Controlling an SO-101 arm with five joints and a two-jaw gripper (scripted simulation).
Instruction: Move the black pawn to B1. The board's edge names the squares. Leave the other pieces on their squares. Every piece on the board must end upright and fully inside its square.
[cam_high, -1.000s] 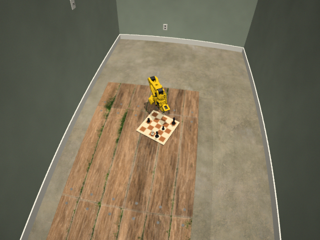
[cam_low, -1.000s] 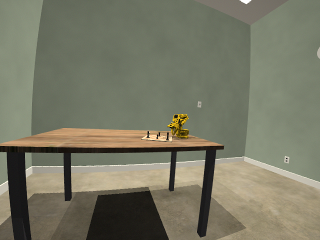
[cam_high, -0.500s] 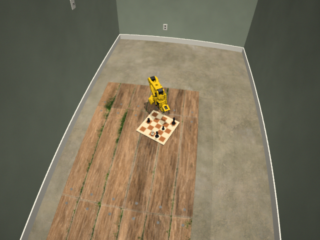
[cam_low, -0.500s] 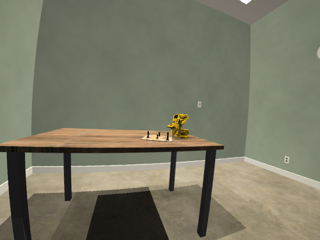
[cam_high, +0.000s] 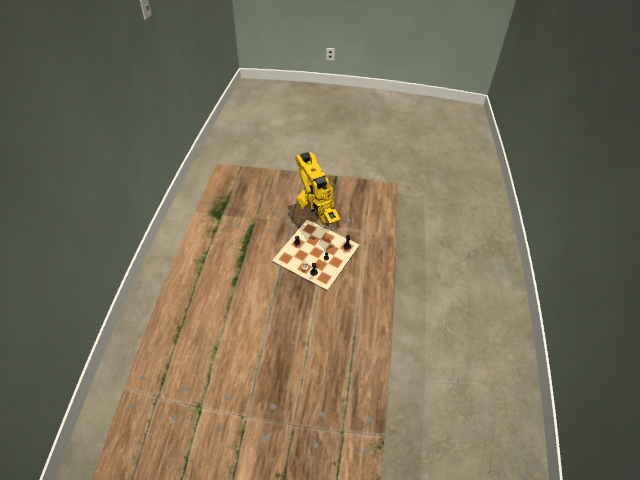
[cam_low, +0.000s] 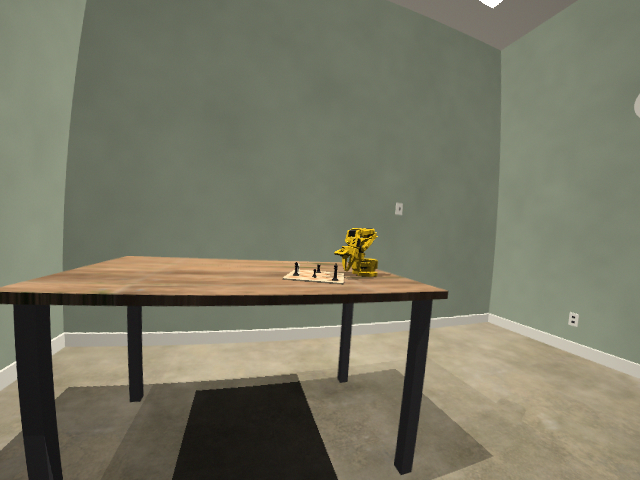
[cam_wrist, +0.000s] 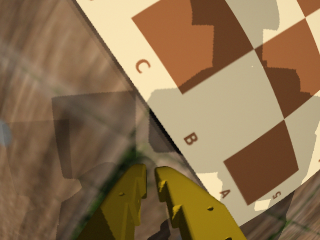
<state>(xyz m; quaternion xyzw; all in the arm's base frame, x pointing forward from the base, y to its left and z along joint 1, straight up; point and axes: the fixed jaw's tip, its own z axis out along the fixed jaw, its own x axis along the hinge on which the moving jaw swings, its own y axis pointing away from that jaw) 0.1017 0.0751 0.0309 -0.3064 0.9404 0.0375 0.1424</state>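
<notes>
The chessboard (cam_high: 287, 258) (cam_low: 289, 277) (cam_wrist: 120, 0) lies on the wooden table in front of the yellow arm. Several black pieces stand upright on it: a small one (cam_high: 326, 256) near the middle, one (cam_high: 313, 268) towards the far side, and taller ones at the left (cam_high: 297, 240) (cam_low: 295, 268) and right (cam_high: 347, 241). I cannot tell for sure which is the pawn. My gripper (cam_wrist: 150, 168) (cam_high: 326, 222) (cam_low: 340, 253) is shut and empty, low over the table just off the board's near edge, by the letter B (cam_wrist: 190, 139). The light square (cam_wrist: 220, 103) beside B is bare.
A pale piece (cam_high: 305, 266) stands on the board's far side beside a black one. In the wrist view the edge letters C, B and A run along the board's border. The arm's shadow falls over the near squares. The arm's base (cam_high: 310, 198) stands behind the board.
</notes>
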